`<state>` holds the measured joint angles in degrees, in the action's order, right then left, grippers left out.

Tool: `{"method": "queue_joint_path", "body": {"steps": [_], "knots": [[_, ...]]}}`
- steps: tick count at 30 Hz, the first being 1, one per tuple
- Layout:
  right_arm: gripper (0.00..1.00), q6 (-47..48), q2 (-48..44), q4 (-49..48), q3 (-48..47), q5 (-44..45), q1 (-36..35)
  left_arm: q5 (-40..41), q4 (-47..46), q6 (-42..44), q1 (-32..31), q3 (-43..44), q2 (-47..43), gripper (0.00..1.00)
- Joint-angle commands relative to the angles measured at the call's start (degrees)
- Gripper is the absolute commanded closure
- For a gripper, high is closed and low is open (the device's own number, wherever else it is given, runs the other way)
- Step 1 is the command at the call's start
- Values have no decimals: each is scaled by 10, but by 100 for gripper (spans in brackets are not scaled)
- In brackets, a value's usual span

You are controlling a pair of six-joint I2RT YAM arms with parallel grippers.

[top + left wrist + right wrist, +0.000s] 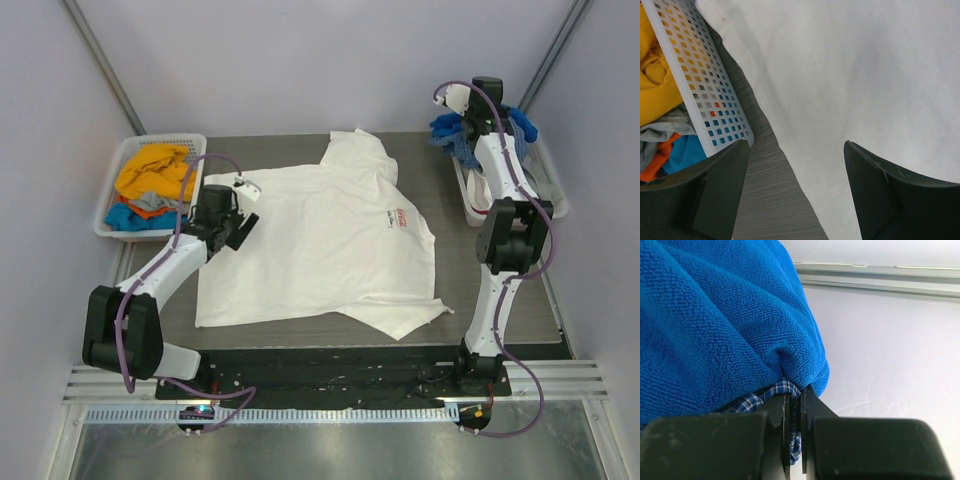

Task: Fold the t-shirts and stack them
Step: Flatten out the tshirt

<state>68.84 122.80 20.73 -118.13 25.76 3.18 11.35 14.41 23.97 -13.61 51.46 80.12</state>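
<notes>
A large white t-shirt [320, 250] with a red chest logo [397, 217] lies spread flat on the table. My left gripper [232, 238] is open and empty, hovering over the shirt's left edge; in the left wrist view [796, 150] its jaws straddle the edge of the white t-shirt [865, 75]. My right gripper [460, 118] is raised over the right basket, shut on a blue-checked shirt [785, 390], with a blue shirt [715, 325] draped over it. The blue cloth [450, 130] hangs below the gripper.
A white slatted basket [112, 210] at the left holds orange [150, 172], grey and blue shirts, close to my left gripper [705, 85]. A second white basket [552, 195] stands at the right. Dark table [770, 190] shows between the left basket and the shirt.
</notes>
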Motion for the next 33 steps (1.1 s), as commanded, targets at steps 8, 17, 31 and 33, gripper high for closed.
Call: {"method": "queue_joint_path", "body": {"steps": [8, 17, 31, 33], "knots": [[54, -64, 7, -34, 25, 18, 3, -1, -11, -5, -2, 0, -5, 18], [12, -113, -41, -32, 55, -4, 3, -1, -9, -3, -3, -2, -8, 18], [0, -210, -216, 20, 135, -62, 0, -13, -11, -17, -3, -4, -15, 18], [0, -228, -230, 48, 143, -89, -3, -16, -11, -17, -2, -4, -15, 18]]}}
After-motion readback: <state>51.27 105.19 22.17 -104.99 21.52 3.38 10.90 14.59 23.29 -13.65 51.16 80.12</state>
